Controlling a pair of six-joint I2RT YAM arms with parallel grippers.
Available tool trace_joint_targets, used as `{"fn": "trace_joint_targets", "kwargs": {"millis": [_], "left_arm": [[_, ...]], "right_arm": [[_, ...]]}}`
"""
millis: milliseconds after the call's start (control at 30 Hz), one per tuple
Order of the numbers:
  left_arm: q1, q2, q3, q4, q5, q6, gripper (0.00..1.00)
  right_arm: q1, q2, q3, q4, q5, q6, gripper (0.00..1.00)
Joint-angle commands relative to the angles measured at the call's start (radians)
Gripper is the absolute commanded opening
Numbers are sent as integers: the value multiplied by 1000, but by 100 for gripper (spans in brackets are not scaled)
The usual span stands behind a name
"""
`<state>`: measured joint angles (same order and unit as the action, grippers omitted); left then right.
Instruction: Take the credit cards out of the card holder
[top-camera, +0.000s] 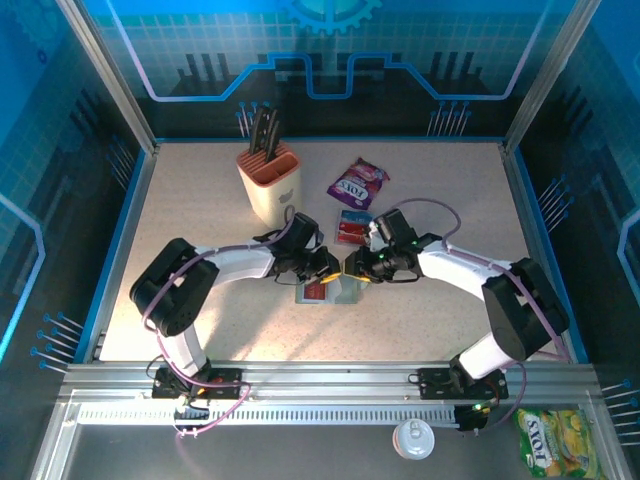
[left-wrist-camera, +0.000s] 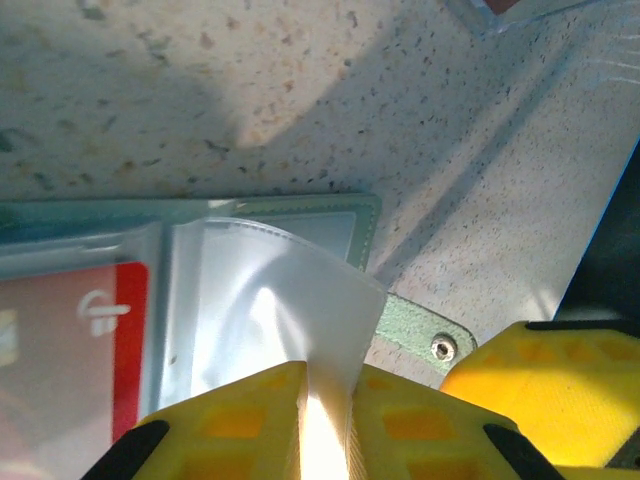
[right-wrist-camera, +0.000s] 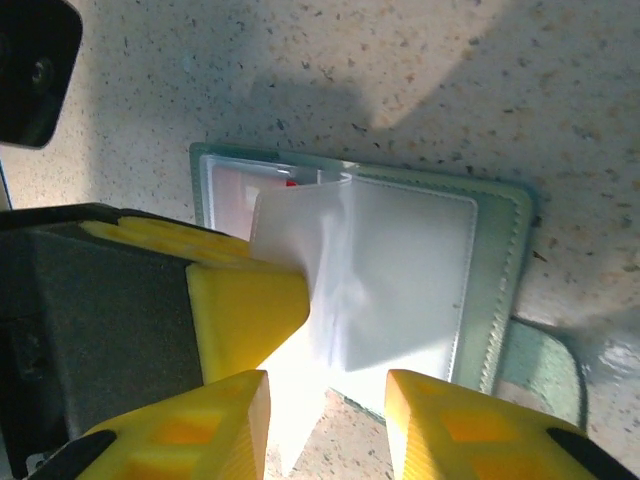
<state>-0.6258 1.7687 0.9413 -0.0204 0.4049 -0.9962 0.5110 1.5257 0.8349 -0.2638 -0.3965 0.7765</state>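
The card holder (top-camera: 335, 292) is laid open and flat on the tabletop (top-camera: 450, 190), just before the two arms, between their claws. The left claw (top-camera: 325, 267) is brought to it from the left, and in the left wrist view its yellow fingers (left-wrist-camera: 250, 410) are pressed together on a clear sleeve (left-wrist-camera: 290, 300) that is lifted and curled up from the holder. A red card (left-wrist-camera: 128, 340) is seen tucked in a neighbouring sleeve to the left.

The right claw (right-wrist-camera: 325, 400) is held spread, with the lower edge of the same sleeve placed in the gap between its fingers; whether it is touched by them cannot be told.

Loose cards (top-camera: 352, 228), red and blue, are lain on the tabletop behind the holder, near a purple snack packet (top-camera: 357, 183). A knife block (top-camera: 270, 185) is stood further back on the left.
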Motion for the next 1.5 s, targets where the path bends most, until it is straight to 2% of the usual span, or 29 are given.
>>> {"fn": "trace_joint_targets", "kwargs": {"millis": [0, 200, 367, 600, 833, 1067, 1300, 1467], "left_arm": [[-16, 34, 56, -23, 29, 11, 19], [-25, 53, 111, -55, 26, 40, 29], [-21, 29, 159, -169, -29, 118, 32], [18, -25, 112, -190, -46, 146, 34], [58, -74, 68, -156, -22, 164, 42], [91, -76, 89, -184, -18, 188, 42], [152, -130, -5, -191, -18, 199, 37], [161, -185, -63, -204, -37, 200, 34]], "right_arm": [[-14, -37, -12, -28, 5, -20, 37], [-14, -50, -24, -26, 2, -12, 37], [-11, -37, -18, -22, -10, -8, 38], [22, 1, 20, -22, -6, 1, 38], [52, 23, 39, -34, 7, 5, 38], [64, 24, 80, -48, 13, 4, 38], [90, 86, 112, -24, -9, 13, 38], [121, 159, 153, 2, -24, 23, 38]]}}
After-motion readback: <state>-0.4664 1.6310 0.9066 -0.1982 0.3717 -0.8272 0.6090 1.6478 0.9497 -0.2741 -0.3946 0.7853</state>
